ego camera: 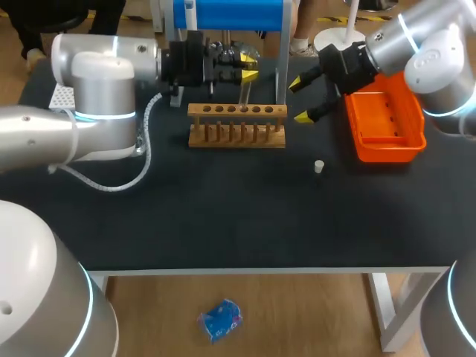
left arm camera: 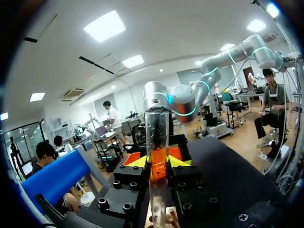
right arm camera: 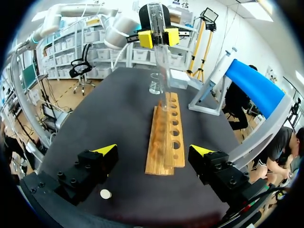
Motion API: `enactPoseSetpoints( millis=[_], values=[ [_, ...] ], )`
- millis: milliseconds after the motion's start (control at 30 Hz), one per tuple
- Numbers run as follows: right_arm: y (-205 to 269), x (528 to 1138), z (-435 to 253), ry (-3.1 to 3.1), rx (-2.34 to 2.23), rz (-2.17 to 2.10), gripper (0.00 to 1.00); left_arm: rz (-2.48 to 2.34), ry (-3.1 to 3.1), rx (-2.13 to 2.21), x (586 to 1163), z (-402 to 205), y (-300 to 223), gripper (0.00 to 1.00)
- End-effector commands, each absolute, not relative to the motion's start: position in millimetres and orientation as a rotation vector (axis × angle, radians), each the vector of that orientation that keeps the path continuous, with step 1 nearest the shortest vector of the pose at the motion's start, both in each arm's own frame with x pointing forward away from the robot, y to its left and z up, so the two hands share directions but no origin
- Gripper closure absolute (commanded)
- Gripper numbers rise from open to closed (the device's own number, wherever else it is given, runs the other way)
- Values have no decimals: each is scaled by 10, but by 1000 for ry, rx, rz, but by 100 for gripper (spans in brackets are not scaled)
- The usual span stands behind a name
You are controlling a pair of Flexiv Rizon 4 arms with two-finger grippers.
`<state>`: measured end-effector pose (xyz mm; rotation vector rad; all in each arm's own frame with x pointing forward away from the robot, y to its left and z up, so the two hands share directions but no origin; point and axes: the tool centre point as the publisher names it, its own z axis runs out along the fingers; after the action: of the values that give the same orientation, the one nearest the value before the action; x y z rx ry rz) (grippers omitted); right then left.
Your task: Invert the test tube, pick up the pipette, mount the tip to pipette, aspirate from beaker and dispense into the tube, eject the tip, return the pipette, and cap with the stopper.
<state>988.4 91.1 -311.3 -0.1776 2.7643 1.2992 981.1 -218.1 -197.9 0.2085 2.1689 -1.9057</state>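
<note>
The stopper (ego camera: 319,166) lies on the counter (ego camera: 223,216), to the near right of the rack (ego camera: 236,125) and apart from it. The wooden rack stands mid-counter, its row of holes running left to right.

The right claw (ego camera: 301,99) hovers just off the rack's right end. It is wide open and holds nothing. The orange tray (ego camera: 387,152) sits on the counter to the right of this claw.

The left claw (ego camera: 244,68) is above the far side of the rack, clamped on the tube (right arm camera: 160,57) from two sides. The tube is upright. Its upper end projects above the fingers and its lower end reaches the rack; which hole cannot be told.

The beaker (right arm camera: 156,83) stands left of the rack. The blue stand (ego camera: 223,15) is at the far edge.
</note>
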Motion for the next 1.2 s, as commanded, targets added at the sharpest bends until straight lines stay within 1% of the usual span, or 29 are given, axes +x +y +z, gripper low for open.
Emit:
enactPoseSetpoints(
  millis=[33,533,1200],
  values=[
    [899,9895,-3157,2759,-182,1310,0,-1923,2171,209,9934,-2014,-2196,100],
    [899,9895,-3157,2759,-182,1310,0,-1938,2175,176,10124,-2139,-2138,100],
    [899,9895,-3157,2759,-182,1310,0,-1936,2174,146,10182,-2249,-2088,100]
  ],
)
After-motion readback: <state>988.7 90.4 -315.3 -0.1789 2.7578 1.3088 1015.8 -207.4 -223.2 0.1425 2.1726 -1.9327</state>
